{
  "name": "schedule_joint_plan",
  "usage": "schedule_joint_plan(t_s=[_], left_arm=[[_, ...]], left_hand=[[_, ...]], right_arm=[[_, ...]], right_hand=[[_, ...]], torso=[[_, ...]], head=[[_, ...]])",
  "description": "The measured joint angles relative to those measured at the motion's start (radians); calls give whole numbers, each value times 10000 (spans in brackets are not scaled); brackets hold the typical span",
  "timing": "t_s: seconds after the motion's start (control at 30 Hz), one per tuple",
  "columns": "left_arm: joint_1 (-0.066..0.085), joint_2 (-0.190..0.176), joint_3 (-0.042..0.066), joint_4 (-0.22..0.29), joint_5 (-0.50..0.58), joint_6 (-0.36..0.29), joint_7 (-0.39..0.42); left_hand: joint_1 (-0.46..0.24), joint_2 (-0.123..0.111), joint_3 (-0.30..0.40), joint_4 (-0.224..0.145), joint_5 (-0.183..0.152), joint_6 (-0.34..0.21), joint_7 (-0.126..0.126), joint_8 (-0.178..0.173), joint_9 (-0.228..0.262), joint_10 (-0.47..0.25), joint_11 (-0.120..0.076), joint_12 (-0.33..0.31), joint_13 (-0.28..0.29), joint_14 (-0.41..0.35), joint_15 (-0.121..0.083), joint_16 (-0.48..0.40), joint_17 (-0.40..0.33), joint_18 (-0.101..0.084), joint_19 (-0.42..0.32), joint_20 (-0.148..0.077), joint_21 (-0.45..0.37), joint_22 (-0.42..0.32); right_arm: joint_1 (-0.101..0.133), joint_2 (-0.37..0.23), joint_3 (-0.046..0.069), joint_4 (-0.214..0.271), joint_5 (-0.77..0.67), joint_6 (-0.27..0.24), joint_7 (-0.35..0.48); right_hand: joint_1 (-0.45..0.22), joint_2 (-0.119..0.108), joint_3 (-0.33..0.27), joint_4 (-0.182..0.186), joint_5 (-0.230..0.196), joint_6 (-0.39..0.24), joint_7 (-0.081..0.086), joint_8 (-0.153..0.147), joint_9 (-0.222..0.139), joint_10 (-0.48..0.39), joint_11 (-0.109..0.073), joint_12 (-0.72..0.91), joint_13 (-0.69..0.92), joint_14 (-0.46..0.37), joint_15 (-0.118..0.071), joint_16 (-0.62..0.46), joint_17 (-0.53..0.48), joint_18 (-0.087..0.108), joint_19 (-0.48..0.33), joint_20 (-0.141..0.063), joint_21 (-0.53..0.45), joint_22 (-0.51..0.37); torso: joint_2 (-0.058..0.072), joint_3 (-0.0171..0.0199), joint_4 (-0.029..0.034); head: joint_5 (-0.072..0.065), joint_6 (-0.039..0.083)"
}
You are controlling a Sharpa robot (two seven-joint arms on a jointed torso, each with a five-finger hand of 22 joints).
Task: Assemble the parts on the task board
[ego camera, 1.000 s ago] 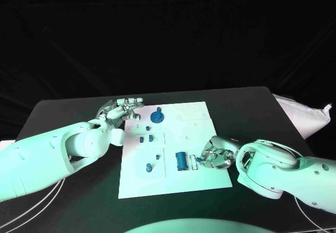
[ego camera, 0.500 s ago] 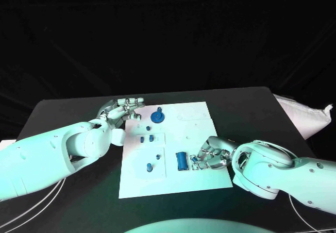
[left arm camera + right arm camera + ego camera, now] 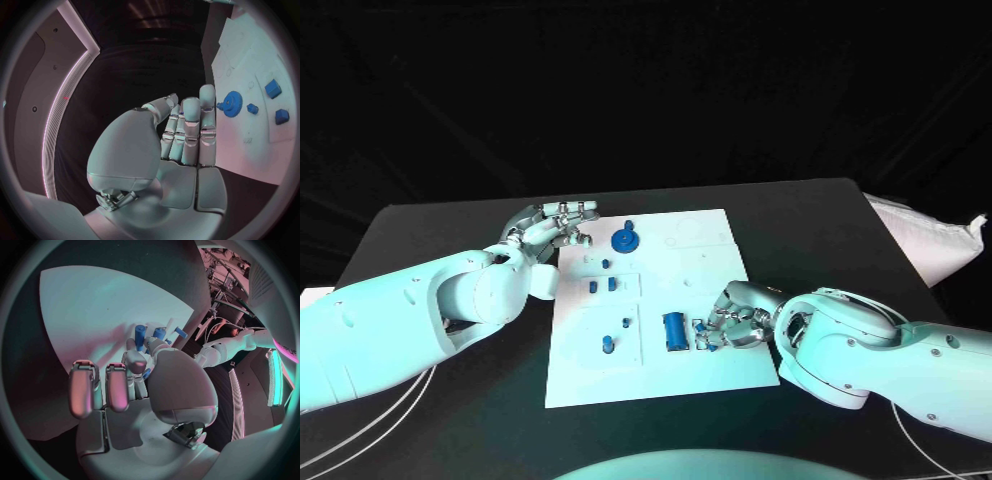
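The white task board [image 3: 704, 262] lies mid-table. A blue gear [image 3: 626, 240] stands near its far left corner, and my left hand [image 3: 557, 224] hovers just left of it, fingers extended side by side [image 3: 187, 130] and holding nothing. The same gear [image 3: 232, 104] sits just past those fingertips. A blue cylinder [image 3: 675, 330] lies on the board's near half. My right hand [image 3: 736, 322] hovers over the board beside it. Thumb and one finger seem to pinch a small blue part [image 3: 145, 374]; the other fingers stay curled. Small blue parts [image 3: 602, 286] sit along the board's left side.
A pale padded bag [image 3: 935, 245] lies at the table's right edge. White cables [image 3: 387, 420] trail off the near left side. Black tabletop [image 3: 805, 215] surrounds the board. Further small blue parts [image 3: 607, 345] sit near the board's near left.
My right hand has crept a little left across the board, closer to the blue cylinder. The left hand has barely moved.
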Motion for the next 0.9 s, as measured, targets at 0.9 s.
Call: schedule_joint_plan(t_s=[0.9], left_arm=[[0, -1, 0, 11, -10, 15, -43]], left_hand=[[0, 0, 0, 0, 0, 0, 0, 38, 0, 0, 0, 60, 0, 0, 0, 0, -28, 0, 0, 0, 0, 7]], right_arm=[[1, 164, 0, -48, -472, 203, -231]], right_hand=[[-968, 157, -1268, 722, -1064, 165, -57, 90, 164, 123, -17, 155, 231, -1, 1, -1, 24, 0, 37, -36, -1, 6]], torso=[[0, 1, 1]], head=[[5, -27]])
